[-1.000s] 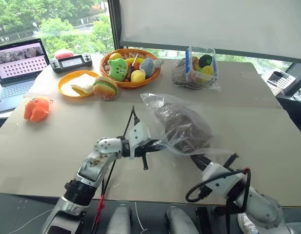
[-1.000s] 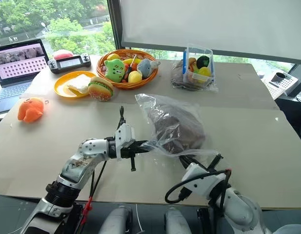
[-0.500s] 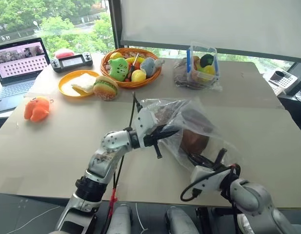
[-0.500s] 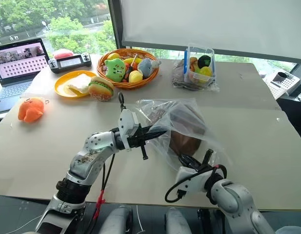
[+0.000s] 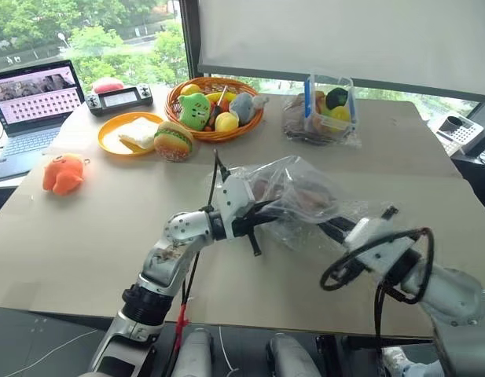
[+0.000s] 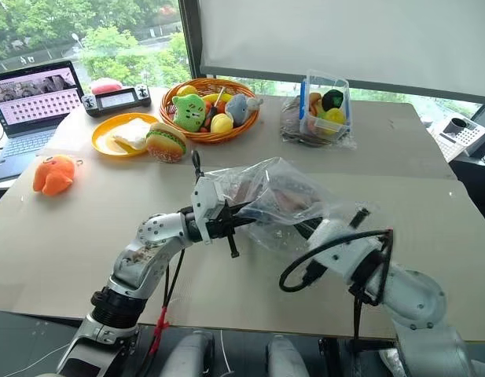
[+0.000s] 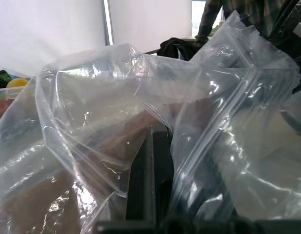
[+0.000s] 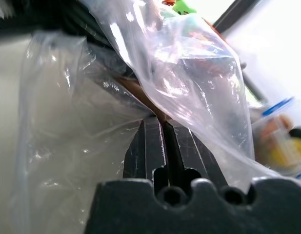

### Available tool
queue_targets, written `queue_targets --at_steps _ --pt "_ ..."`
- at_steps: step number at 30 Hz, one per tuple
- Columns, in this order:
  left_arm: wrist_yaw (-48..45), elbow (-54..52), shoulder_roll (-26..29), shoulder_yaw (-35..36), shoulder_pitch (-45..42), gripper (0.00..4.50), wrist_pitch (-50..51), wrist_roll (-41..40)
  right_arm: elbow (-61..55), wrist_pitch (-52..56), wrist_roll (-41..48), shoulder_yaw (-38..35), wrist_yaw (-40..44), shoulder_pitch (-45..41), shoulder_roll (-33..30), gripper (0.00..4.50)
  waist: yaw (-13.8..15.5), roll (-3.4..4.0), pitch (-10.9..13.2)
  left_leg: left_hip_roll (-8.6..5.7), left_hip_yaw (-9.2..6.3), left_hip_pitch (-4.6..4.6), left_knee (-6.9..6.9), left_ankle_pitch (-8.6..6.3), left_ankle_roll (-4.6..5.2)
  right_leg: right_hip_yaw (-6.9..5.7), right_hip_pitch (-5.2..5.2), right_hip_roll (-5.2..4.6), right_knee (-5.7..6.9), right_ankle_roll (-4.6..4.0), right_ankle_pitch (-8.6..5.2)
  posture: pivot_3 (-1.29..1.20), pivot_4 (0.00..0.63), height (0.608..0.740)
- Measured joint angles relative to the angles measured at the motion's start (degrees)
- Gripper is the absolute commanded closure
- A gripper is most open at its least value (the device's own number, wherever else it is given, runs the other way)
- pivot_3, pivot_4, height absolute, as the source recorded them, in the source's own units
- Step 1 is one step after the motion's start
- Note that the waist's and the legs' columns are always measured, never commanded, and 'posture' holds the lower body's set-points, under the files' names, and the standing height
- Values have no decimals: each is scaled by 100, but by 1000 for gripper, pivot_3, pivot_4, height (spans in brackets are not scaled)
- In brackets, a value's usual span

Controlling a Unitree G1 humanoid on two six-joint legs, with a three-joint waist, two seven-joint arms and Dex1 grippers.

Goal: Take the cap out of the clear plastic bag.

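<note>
The cap [image 5: 305, 198] sits inside the clear plastic bag [image 5: 301, 196], a brown mass behind wrinkled film, and the bag hangs above the middle of the tabletop [image 5: 85, 236], stretched between the two claws. The left claw [image 5: 267, 210] is pinched shut on the bag's near-left edge; the right claw [image 6: 305, 228] is pressed shut on the cap's edge in the bag's open mouth, with brown fabric showing at its fingertips [image 8: 157, 127].

Left of the bag the tabletop lies bare up to an orange plush toy [image 5: 61, 173] close to the left edge. Beyond the bag stand a toy burger [image 5: 172, 141], an orange plate [image 5: 116, 137], a woven basket [image 5: 214, 133] of soft toys and a clear box [image 5: 328, 102] of toy fruit. Right of the bag, bare board runs to the right edge. A laptop [image 5: 30, 110] sits past the far-left corner, windows behind.
</note>
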Motion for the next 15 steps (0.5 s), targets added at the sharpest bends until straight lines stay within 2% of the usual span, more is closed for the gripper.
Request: queue_targets --at_steps 6,8,12,15 --pt "-34 -56 50 -108 67 4500 7 0 -97 275 3505 -1253 -527 1070 -1271 4464 -9 1 0 0 2 6 -1 0 1 2 8 0 -2 0 -1 0 150 740" --pt "-39 -59 57 -114 68 4500 4 -1 -146 191 4347 -1675 -774 1350 -1544 4464 -9 0 0 0 1 4 -1 0 1 2 8 0 -2 1 -1 0 150 740" --pt "-29 -62 55 -101 29 4500 -18 -4 -243 49 5153 -2145 -1665 1154 -1497 4464 -37 0 -1 0 1 6 1 0 1 4 8 1 -1 4 -1 0 150 740" --pt "-19 -62 57 -78 20 4500 -37 -4 -262 -9 5638 -2199 -2080 1087 -1462 4464 -23 0 0 0 0 4 1 0 1 4 7 1 -3 4 -2 0 150 740"
